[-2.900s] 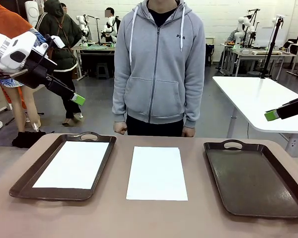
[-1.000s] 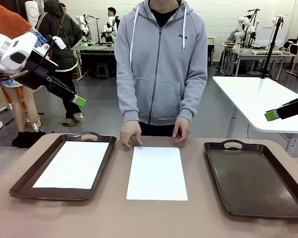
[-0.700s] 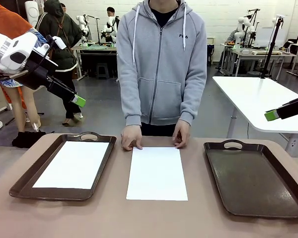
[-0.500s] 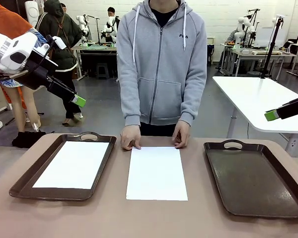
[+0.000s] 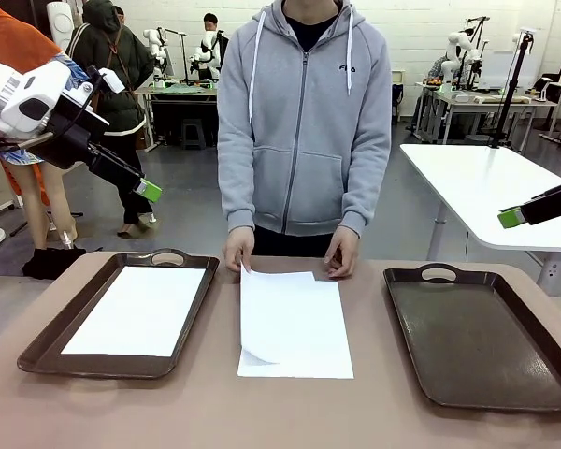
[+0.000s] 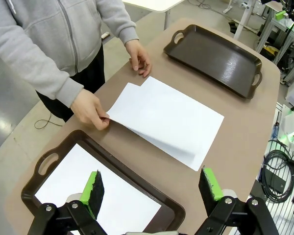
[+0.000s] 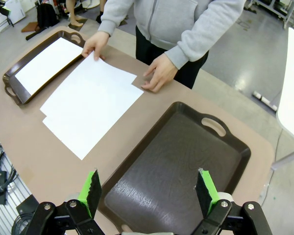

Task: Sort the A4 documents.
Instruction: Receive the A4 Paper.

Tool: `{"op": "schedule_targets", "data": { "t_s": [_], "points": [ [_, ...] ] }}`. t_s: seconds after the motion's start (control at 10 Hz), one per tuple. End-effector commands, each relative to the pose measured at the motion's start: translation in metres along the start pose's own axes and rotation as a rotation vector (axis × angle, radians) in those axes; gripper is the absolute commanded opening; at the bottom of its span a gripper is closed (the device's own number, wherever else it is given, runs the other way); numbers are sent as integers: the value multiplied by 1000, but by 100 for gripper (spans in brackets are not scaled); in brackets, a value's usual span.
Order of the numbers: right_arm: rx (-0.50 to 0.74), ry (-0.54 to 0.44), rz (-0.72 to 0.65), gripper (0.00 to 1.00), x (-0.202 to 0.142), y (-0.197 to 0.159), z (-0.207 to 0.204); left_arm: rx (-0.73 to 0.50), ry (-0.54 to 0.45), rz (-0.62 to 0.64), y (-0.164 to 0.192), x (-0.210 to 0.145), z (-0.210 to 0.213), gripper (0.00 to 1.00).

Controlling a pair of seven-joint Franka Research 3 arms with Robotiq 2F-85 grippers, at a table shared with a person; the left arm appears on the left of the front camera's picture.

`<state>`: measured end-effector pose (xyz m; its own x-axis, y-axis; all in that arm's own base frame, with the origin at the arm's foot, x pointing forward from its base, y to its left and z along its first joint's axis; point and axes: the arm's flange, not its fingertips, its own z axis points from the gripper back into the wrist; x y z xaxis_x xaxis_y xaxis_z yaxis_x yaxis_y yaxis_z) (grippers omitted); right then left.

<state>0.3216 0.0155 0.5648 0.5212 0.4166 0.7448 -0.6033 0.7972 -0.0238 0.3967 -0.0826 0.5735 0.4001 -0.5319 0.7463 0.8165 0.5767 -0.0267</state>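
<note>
Two or more A4 documents lie stacked mid-worktop, between the trays. Change since half a second ago: the top sheet, flat then, now peels up at one far corner, pinched by the person's lifting hand. The other hand rests at the opposite far corner. Reads as sorting of this sheet beginning.

Left tray holds one white sheet; right tray holds no paper.

Left gripper hovers over the left tray, right gripper over the right; fingers on both wide, holding nothing.
</note>
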Motion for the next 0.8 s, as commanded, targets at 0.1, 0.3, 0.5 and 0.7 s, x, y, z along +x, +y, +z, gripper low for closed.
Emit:
{"op": "schedule_targets", "data": {
  "t_s": [0.1, 0.3, 0.5, 0.7],
  "points": [
    [10, -3, -2, 100, 0, 0, -2, 2, 0, -1, 0, 0, 0, 100],
    [10, -3, -2, 100, 0, 0, -2, 2, 0, -1, 0, 0, 0, 100],
    [10, -3, -2, 100, 0, 0, -2, 2, 0, -1, 0, 0, 0, 100],
    [10, -3, -2, 100, 0, 0, -2, 2, 0, -1, 0, 0, 0, 100]
  ]
}}
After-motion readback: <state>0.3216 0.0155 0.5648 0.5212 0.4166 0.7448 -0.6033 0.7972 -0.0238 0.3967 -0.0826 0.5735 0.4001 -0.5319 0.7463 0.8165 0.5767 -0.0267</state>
